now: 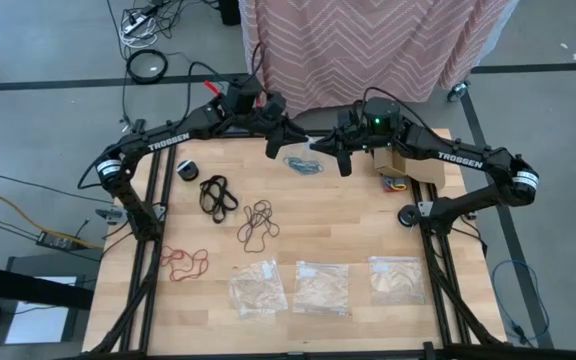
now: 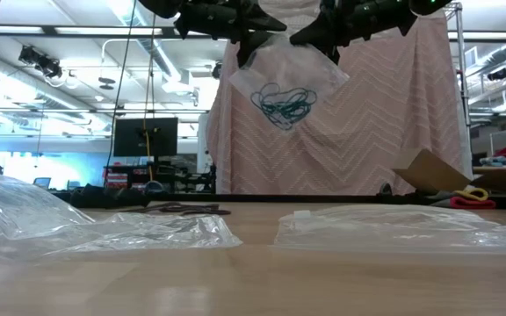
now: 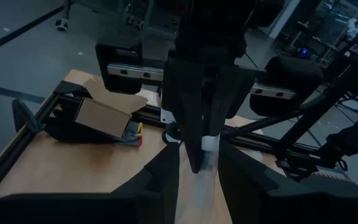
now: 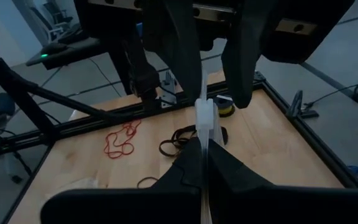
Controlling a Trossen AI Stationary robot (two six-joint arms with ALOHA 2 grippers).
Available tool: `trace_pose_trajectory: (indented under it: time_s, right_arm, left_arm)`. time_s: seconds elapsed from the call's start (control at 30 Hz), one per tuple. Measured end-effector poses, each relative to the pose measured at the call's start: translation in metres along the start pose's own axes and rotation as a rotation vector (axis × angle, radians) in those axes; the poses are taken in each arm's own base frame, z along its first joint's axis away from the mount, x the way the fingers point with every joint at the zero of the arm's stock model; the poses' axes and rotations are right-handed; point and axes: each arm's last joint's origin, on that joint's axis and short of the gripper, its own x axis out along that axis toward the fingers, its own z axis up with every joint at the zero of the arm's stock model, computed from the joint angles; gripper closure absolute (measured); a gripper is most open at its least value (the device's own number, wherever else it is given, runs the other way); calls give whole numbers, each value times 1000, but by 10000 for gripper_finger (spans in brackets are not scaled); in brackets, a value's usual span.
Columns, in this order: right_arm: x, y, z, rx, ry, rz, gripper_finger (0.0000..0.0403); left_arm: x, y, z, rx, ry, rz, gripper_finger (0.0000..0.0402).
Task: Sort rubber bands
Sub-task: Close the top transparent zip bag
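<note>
The teal-blue rubber bands (image 2: 281, 104) hung inside a clear plastic bag (image 2: 290, 81) held up in the air between the two grippers, just below both sets of fingertips. The right gripper (image 1: 320, 148) was clenched on the bag's top edge; in the right wrist view its fingers (image 4: 191, 171) met flat on the thin plastic. The left gripper (image 1: 295, 132) faced it from the other side, its fingers (image 3: 166, 171) standing a little apart astride the same edge; whether they truly pinched the bag I could not tell.

Away from the grippers, on the wooden table (image 1: 348, 220), lay the black rubber bands (image 1: 217, 192), the dark brown rubber bands (image 1: 257, 222) and the red rubber bands (image 1: 184, 262), each cluster apart from the others, with three more bags (image 1: 320, 286) in a row farther off.

The risk, as I judge it, was that the bag hung from one firm grip only: if the left fingers slid off the slick film, the bag could swing or tip and spill the teal loops.

The low view alone showed the bands sitting inside the lifted bag; the high view showed them only as a tangle beneath the grippers, but showed where the other clusters lay.
</note>
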Motion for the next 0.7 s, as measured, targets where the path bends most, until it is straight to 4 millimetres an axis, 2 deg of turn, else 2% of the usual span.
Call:
trace_pose_trajectory:
  time_s: [0.2,0.4,0.7]
  right_arm:
    - [0,0,0,7,0,0,403]
    - [0,0,0,8,0,0,403]
    - [0,0,0,36,1,-1,403]
  left_arm:
    - [0,0,0,-15,2,-8,310]
    - [1,-1,-1,-12,10,-59,389]
    - [2,-1,-1,-2,8,-41,399]
